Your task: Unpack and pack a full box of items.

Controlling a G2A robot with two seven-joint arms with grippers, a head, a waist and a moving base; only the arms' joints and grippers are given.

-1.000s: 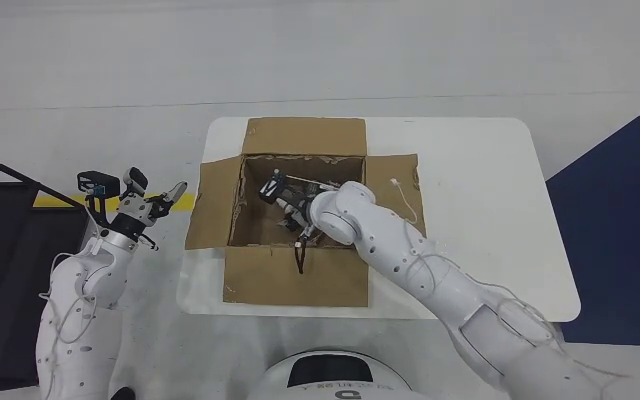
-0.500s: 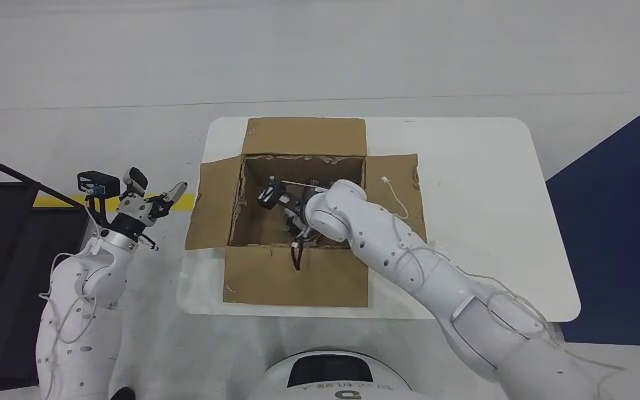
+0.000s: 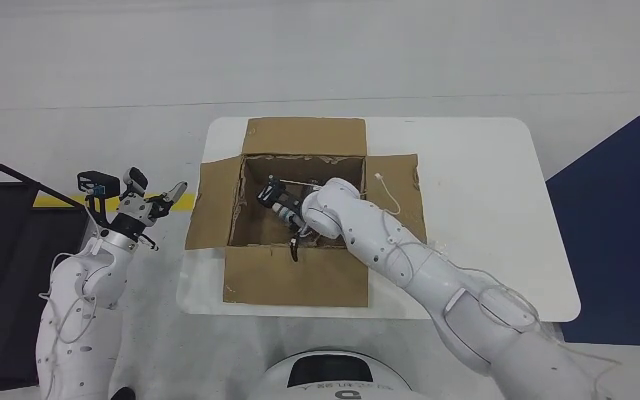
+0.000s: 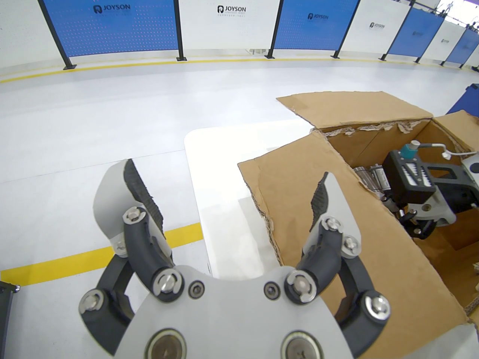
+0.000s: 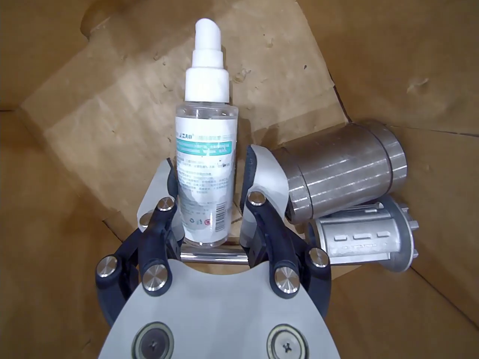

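Right gripper (image 5: 210,160) is down inside the cardboard box (image 3: 304,136). Its fingers are drawn in narrow around the spray bottle (image 5: 206,140), but a gap still shows between one pad and the labelled lower body, so I read it as closing on the bottle, not yet holding it. The bottle lies along the tool axis: its base is close to the palm, and the white pump head points out past the fingertips toward the box's paper-lined wall. Judged handling: small clear plastic, so light. The wall is probably thin and gives a little under a squeeze, so moderate force only. The round, glossy label is likely slippery, and the bottle could twist or slide lengthwise between flat pads. The best hold is on the straight body near its middle. Avoid the neck and the pump head, which may depress or pop loose. Fill level cannot be told. Just outside one finger lies a metal cylinder (image 5: 344,168), with a finned metal part (image 5: 363,239) beside it nearer the palm. Both look heavy and stiff. The cylinder sits close against that finger's outer face, so a straight withdrawal along the tool axis seems the safest way to avoid nudging it. Left gripper (image 4: 227,173) is spread wide with nothing between the fingers. It is off the table (image 3: 480,200) edge, with the box's side flap just ahead of its fingertips.
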